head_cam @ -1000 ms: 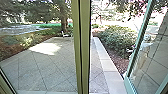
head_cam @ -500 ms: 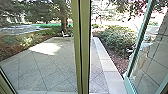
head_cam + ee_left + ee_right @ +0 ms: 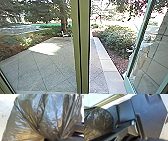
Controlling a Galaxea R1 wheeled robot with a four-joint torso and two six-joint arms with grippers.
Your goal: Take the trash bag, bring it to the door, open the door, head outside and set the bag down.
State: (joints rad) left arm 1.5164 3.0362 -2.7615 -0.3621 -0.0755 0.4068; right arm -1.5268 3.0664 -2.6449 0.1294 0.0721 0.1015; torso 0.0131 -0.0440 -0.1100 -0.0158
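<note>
I'd call this the doorway stage: the way out looks open, and the robot seems to be still inside with its load. Ahead of it stands an upright olive-green metal door post, and to the right of that a teal-framed glass door leaf is swung outward, leaving a bright gap between the two. Beyond lies a grey paved yard with a patch of sun on it, edged by a pale stone kerb and leafy green bushes.

The bulging, shiny dark plastic trash bag is close in front of the left wrist camera, its film drawn into deep pleats. The right wrist view has it too, near the robot's wide dark plate and grey jointed bar. I take it to be carried by the left arm, but I can't tell whether the left gripper is clamped on it, nor whether the right gripper is apart or together.

To my mind, the next move calls for lining up with the gap rather than the post, which sits nearly dead ahead, then rolling through slowly. The bag wants keeping tucked in, since thin plastic could snag or tear on the frame. The leaf might also swing back against the robot or its load. The bag still has to be put down outside.
</note>
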